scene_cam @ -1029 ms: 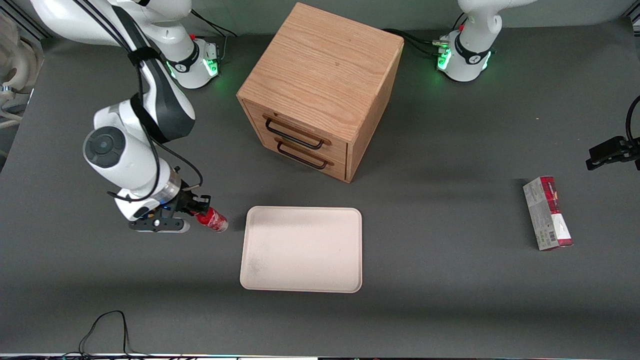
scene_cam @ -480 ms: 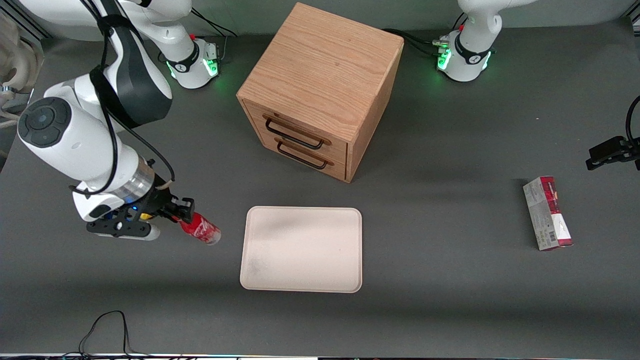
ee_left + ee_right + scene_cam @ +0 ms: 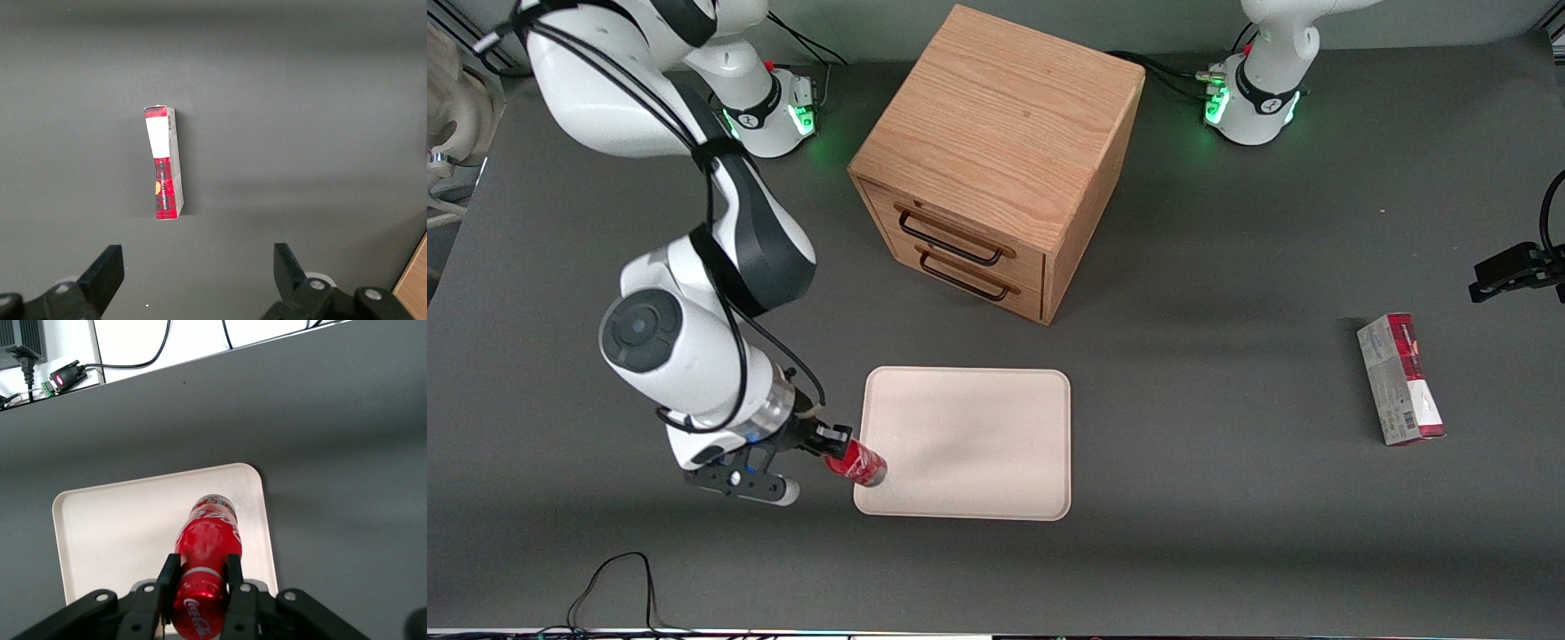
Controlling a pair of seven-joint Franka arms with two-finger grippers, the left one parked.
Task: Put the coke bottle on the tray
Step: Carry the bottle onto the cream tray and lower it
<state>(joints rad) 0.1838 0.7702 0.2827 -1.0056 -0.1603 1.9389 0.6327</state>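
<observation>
My right gripper (image 3: 831, 452) is shut on the coke bottle (image 3: 857, 466), a small red bottle with white lettering, and holds it tilted in the air over the tray's corner nearest the front camera at the working arm's end. In the right wrist view the black fingers (image 3: 169, 577) clamp the bottle (image 3: 207, 540) near its cap end, with its base pointing out over the tray (image 3: 113, 527). The pale beige tray (image 3: 969, 436) lies flat on the grey table, in front of the wooden cabinet.
A wooden two-drawer cabinet (image 3: 996, 160) stands farther from the front camera than the tray. A red-and-grey carton (image 3: 1400, 380) lies toward the parked arm's end of the table; it also shows in the left wrist view (image 3: 164, 162). A black cable (image 3: 609, 578) lies at the table's near edge.
My gripper has carried the bottle from beside the tray toward the front camera and sideways, so the bottle now hangs over the tray's near corner.
</observation>
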